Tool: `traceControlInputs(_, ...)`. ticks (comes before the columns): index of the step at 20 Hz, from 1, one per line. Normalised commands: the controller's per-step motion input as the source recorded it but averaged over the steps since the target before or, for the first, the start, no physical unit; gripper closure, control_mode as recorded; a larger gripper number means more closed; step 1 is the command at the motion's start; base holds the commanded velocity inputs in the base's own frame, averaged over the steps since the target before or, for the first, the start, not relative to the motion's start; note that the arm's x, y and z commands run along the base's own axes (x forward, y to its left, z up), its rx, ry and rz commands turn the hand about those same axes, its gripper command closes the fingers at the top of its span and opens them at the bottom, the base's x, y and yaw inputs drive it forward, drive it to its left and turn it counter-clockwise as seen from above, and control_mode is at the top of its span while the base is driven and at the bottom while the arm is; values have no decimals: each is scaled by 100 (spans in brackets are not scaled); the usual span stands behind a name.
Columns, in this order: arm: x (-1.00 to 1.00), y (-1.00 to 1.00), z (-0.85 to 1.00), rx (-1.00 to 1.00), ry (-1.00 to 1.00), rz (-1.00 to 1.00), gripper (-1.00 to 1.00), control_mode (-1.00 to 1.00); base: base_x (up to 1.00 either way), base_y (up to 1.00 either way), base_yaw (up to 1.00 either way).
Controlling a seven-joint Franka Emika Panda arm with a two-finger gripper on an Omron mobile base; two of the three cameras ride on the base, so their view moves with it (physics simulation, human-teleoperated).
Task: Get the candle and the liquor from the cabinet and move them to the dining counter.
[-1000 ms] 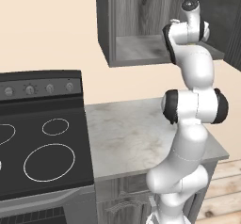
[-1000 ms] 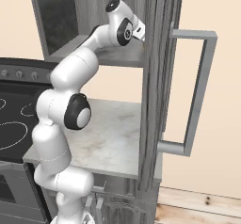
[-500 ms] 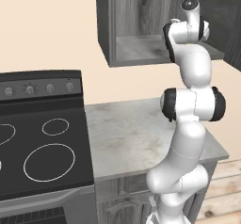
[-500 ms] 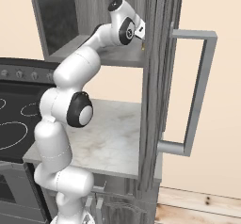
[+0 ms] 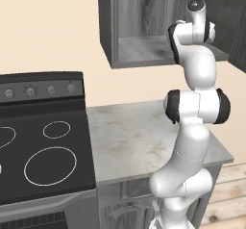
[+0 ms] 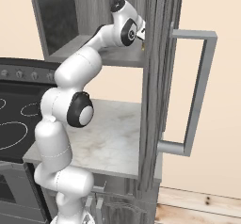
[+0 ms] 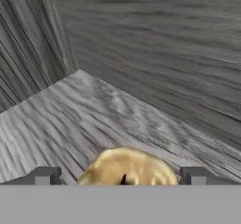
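A white robot arm reaches up from beside a black stove (image 5: 43,141) into an open dark grey wood-grain wall cabinet (image 5: 144,50), whose door (image 6: 157,91) with its vertical bar handle (image 6: 197,91) stands swung out toward the right base camera. In the hand view, the fingers (image 7: 121,177) are spread as wide as they go, one dark tip (image 7: 44,176) at each side of the bottom of the picture, and they hold nothing. Between the two tips, low and close to the camera, sits a rounded yellowish-tan object with a small dark wick-like mark at its top, most likely the candle (image 7: 127,167); it rests on the cabinet's shelf floor, which runs away toward the back wall and a corner at upper left. The candle lies straight ahead of the fingers and centred in the gap, apparently upright, so the coming move looks like a short advance and a closing around it; whether the tips already flank it or stop just short cannot be told. In the right base view a yellowish speck by the hand may be the same candle. The small marbled table (image 5: 144,141) beneath the cabinet lies below the arm.
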Motion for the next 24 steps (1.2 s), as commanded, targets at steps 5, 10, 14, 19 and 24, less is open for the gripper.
traceControlInputs(5,0,0,-12,0,0,0,-100,-100,0,0,0)
traceControlInputs(10,0,4,-16,1,0,-1,100,-100,0,0,0)
traceControlInputs(14,-4,0,-22,7,0,0,100,-100,0,0,0)
traceControlInputs(19,-13,0,-19,9,0,0,100,-100,0,0,0)
traceControlInputs(24,-29,8,-8,7,-11,-1,100,-100,0,0,0)
